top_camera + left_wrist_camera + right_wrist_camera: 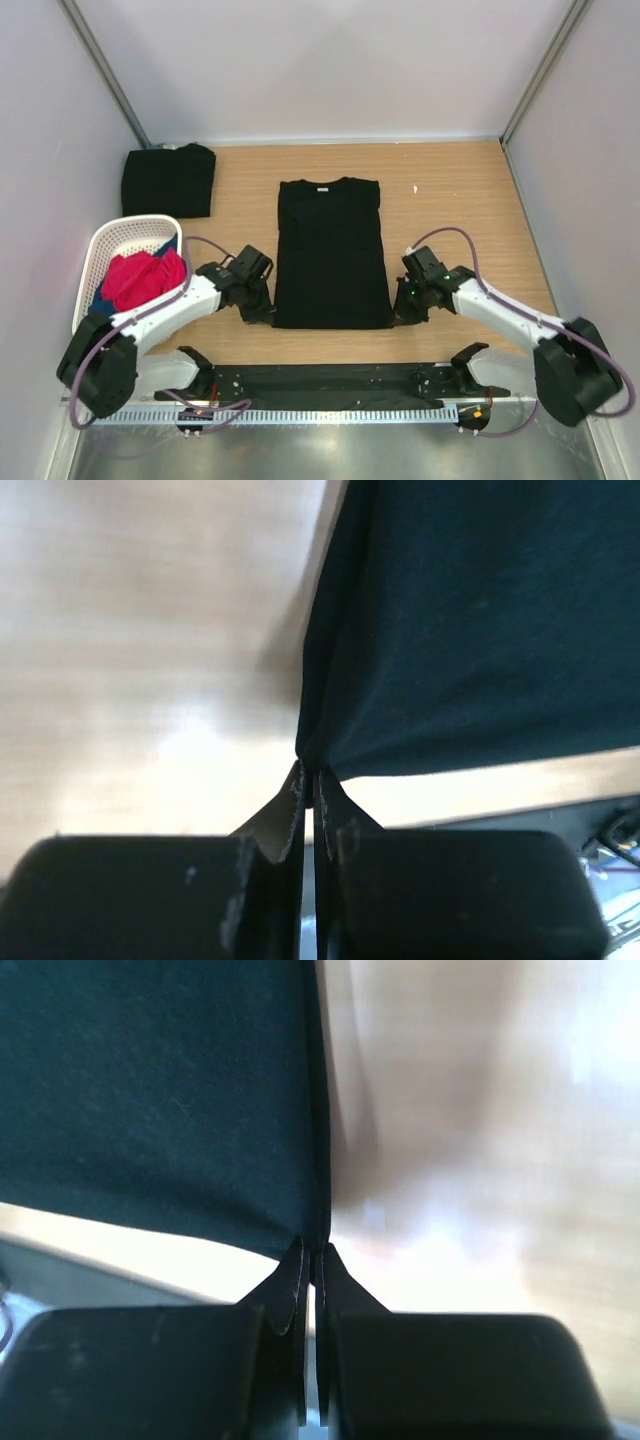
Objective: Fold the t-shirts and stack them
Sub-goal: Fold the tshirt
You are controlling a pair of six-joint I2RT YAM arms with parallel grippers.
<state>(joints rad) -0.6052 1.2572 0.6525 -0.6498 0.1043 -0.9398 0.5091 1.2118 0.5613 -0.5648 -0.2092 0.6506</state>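
Note:
A black t-shirt [332,255] lies flat in the middle of the table, sleeves folded in, collar at the far end. My left gripper [268,313] is shut on its near left corner; the left wrist view shows the black cloth [470,630] pinched between the fingertips [310,775]. My right gripper [398,312] is shut on the near right corner, and the right wrist view shows the cloth [160,1090] caught between its tips [313,1250]. A second black t-shirt [168,180] lies folded at the far left.
A white mesh basket [112,245] with red-pink [143,277] and blue garments stands at the left, beside my left arm. Walls close the table at the back and both sides. A black mounting rail [330,382] runs along the near edge.

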